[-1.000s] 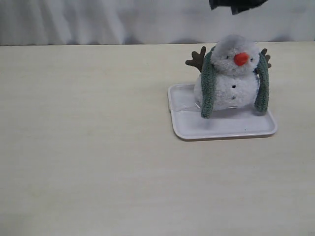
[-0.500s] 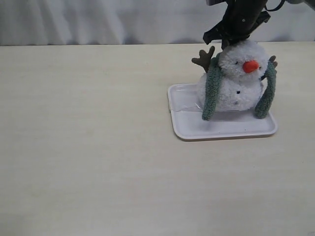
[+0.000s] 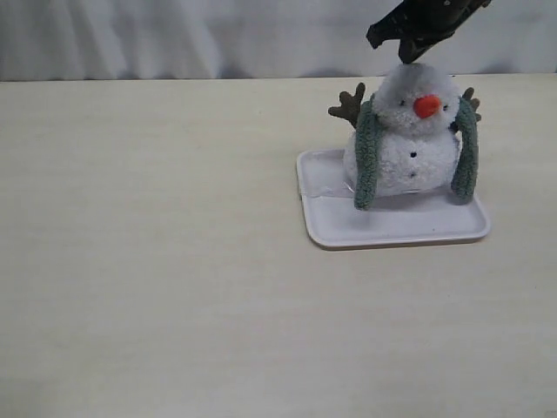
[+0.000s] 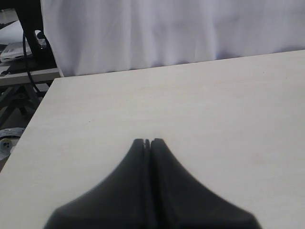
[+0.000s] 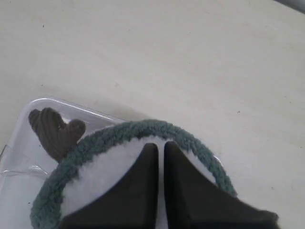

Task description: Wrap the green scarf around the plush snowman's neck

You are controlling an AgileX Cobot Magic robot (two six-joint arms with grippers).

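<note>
One plush snowman (image 3: 405, 144): white, upright, one orange nose (image 3: 426, 105), two brown twig arms (image 3: 348, 104), standing at the back of the tray
One green scarf (image 3: 365, 165): looped behind the snowman's neck (image 3: 407, 127), its two ends hanging down the front, one on each side of the body, uncrossed, tips reaching the tray floor
One shallow white tray (image 3: 392, 235): rectangular with rounded corners, on the right half of the table
One pale wooden table (image 3: 174, 261), with a white curtain (image 3: 174, 35) behind it
Right gripper (image 3: 407, 59): black, jaws pressed together and holding nothing, tips directly over the snowman's head; contact cannot be told
Left gripper (image 4: 147, 141): black, jaws fully closed and holding nothing, above bare table
</note>
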